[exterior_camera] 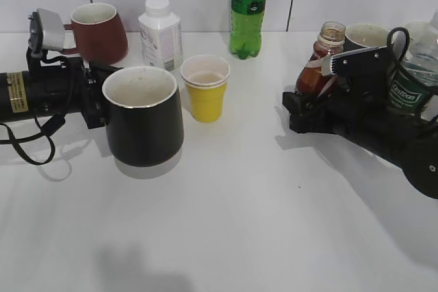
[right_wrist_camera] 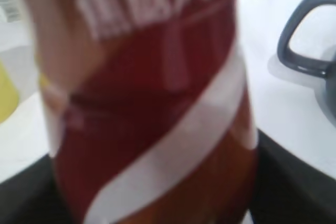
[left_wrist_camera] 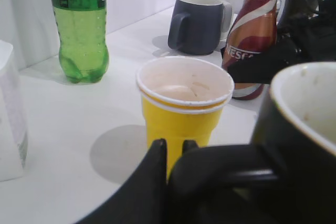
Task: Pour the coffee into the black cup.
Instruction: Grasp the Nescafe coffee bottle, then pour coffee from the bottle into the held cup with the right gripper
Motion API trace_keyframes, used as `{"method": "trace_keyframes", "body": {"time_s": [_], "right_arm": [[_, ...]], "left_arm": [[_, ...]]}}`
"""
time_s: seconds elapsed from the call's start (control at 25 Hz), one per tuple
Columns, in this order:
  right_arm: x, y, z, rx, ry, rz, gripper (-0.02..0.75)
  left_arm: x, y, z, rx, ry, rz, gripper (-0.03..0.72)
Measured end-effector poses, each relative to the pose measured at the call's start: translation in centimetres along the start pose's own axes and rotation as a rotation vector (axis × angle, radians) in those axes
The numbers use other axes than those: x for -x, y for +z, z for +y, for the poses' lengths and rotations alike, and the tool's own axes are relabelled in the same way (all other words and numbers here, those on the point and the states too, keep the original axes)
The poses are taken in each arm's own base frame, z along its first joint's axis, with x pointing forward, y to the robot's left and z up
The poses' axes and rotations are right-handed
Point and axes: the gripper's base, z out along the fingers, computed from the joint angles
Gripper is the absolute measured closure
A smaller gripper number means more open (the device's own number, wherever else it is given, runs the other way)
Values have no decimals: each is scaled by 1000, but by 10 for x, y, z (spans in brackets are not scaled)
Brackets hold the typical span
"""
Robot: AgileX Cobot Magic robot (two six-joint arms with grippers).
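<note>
The black cup (exterior_camera: 144, 117) is held above the white table at the left, its white inside empty. It also shows in the left wrist view (left_wrist_camera: 304, 129). My left gripper (exterior_camera: 96, 100) is shut on its handle (left_wrist_camera: 220, 163), with the fingertips (left_wrist_camera: 173, 148) just past it. The coffee is a brown-red bottle (exterior_camera: 321, 59) with a white stripe, uncapped and upright at the right. It also shows in the left wrist view (left_wrist_camera: 252, 35). My right gripper (exterior_camera: 304, 97) is shut around the bottle's lower body. The bottle (right_wrist_camera: 157, 103) fills the right wrist view.
A yellow paper cup (exterior_camera: 205, 90) stands just right of the black cup. Behind are a brown mug (exterior_camera: 99, 32), a white bottle (exterior_camera: 161, 32) and a green bottle (exterior_camera: 248, 8). A dark grey mug (exterior_camera: 366, 35) and a clear bottle (exterior_camera: 414, 66) stand behind the coffee.
</note>
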Motion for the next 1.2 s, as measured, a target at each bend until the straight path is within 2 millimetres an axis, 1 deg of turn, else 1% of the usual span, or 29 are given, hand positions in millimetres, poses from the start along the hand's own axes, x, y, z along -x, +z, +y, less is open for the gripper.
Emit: {"method": "trace_keyframes", "body": {"time_s": [0.28,0.36,0.44,0.6,0.68,0.8,1.04,1.2], "right_arm": [[1,0,0,1,1,-13,201],[6,-2,1,3,-3,-19,201],[16,-7,2,9,-23,-10,202],[54,-29,9,47,-118,-59,202],[74,-43,14,79,-194,-104,202],[94,-62,20,111,-320,-129,202],[112,-88,22,95,-524,-119,202],[121,-99,25,96,-608,-156,202]], "left_arm": [[0,0,0,0,0,0,634],[0,0,0,0,0,0,634],[0,0,0,1,0,0,634],[2,6,-4,-9,-3,-7,634],[5,15,-10,-36,3,-11,634],[14,30,-18,-84,10,-25,634],[40,61,-32,-173,69,-75,634],[57,84,-51,-245,125,-108,634]]}}
